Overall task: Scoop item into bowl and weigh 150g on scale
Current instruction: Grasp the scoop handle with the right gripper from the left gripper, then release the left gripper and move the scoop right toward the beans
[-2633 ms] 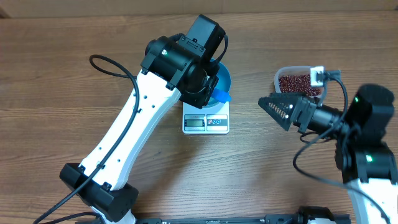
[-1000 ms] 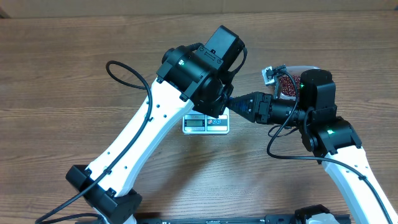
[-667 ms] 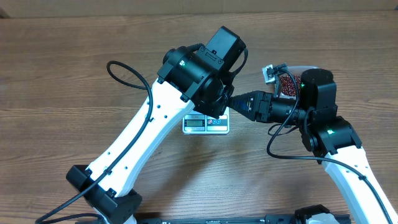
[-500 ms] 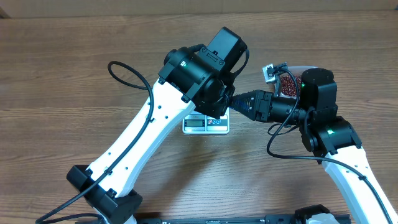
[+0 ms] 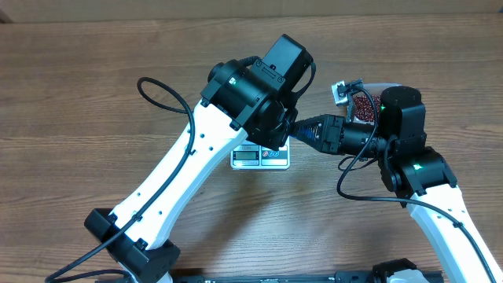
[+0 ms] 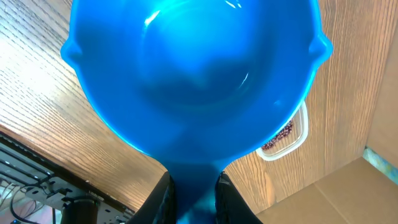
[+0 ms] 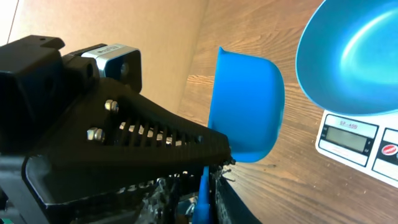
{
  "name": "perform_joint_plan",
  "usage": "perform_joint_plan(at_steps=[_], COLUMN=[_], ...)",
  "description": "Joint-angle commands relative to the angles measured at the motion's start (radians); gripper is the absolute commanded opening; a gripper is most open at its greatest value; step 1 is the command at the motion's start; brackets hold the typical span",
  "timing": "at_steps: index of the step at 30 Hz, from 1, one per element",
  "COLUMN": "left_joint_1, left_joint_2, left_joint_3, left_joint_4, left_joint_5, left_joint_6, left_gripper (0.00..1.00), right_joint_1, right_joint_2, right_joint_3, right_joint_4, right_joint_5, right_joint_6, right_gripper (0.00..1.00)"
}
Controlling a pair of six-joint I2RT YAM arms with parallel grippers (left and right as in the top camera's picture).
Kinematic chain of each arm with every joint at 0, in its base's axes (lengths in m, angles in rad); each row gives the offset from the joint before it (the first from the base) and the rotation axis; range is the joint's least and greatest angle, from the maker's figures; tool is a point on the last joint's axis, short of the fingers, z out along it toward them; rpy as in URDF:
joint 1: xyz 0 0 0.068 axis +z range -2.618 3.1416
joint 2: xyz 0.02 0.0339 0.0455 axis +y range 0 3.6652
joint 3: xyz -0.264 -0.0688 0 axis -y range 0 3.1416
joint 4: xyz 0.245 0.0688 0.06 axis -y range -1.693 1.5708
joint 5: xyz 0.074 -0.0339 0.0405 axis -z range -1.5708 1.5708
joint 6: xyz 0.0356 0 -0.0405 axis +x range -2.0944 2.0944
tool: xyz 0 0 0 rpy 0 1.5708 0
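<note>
Wooden table (image 5: 71, 86), with both arms crowded over its middle. Left arm (image 5: 181, 161) reaches across and hides most of the bowl from above. Right arm (image 5: 416, 173) comes in from the side. Clear tub (image 6: 302, 132) sits at the far side by the right arm, well apart from the scale, with the beans (image 5: 361, 107) heaped in it. Teal bowl (image 7: 360, 56) appears to rest on the white scale (image 5: 261, 156), and what shows of its inside is bare. Blue scoop (image 6: 193, 81) hangs empty in the air near the bowl. Left gripper (image 6: 194, 202) is clamped on its handle (image 6: 194, 177), one finger on each side. Right gripper (image 5: 300, 132) meets the scoop at the handle end. Its wrist view shows a blue strip between dark parts, but I cannot tell whether the pads have seated. Judgement: a handover of the scoop, left to right. To do it well, the right should bite the handle squarely and firmly before the left lets go. Keep the scoop level and off the bowl rim, so the scale is not knocked.
</note>
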Motion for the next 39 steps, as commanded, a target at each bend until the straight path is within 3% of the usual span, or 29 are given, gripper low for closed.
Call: perform_joint_plan(at_steps=[1,11,20,23,24,26,27,39], left_joint_1=[-0.01,-0.01,-0.01,-0.01,-0.01,-0.01,-0.009,0.019], left_joint_2=[-0.003,-0.003,-0.003,-0.003,-0.003,-0.003,-0.003,-0.005], left_joint_3=[0.021,0.021,0.021,0.021,0.021,0.021,0.021,0.025], left_joint_4=[0.0,-0.001,-0.001,-0.001,-0.001,-0.002,-0.001,0.022], left_joint_5=[0.011,0.011,0.01,0.01,0.007,0.007,0.007,0.008], left_joint_6=[-0.013,-0.013,-0.013,-0.013,-0.013,-0.013,-0.013,0.037], left_gripper=[0.04,0.04,0.05,0.21,0.49,0.86,0.99,1.0], right_joint_1=[0.005,0.006,0.006,0.005,0.005,0.005,0.005,0.005], right_joint_2=[-0.002,-0.002,-0.002,-0.002,-0.002,-0.002,-0.002,-0.002], right_joint_3=[0.024,0.024,0.024,0.024,0.024,0.024,0.024,0.024], right_joint_4=[-0.002,-0.004,-0.004,-0.004,-0.003,-0.003,-0.003,-0.017], right_joint_5=[0.008,0.008,0.008,0.008,0.008,0.007,0.007,0.043], right_joint_6=[-0.003,-0.003,-0.003,-0.003,-0.003,0.005,0.005,0.004], right_gripper=[0.15,0.04,0.04,0.04,0.04,0.04,0.04,0.04])
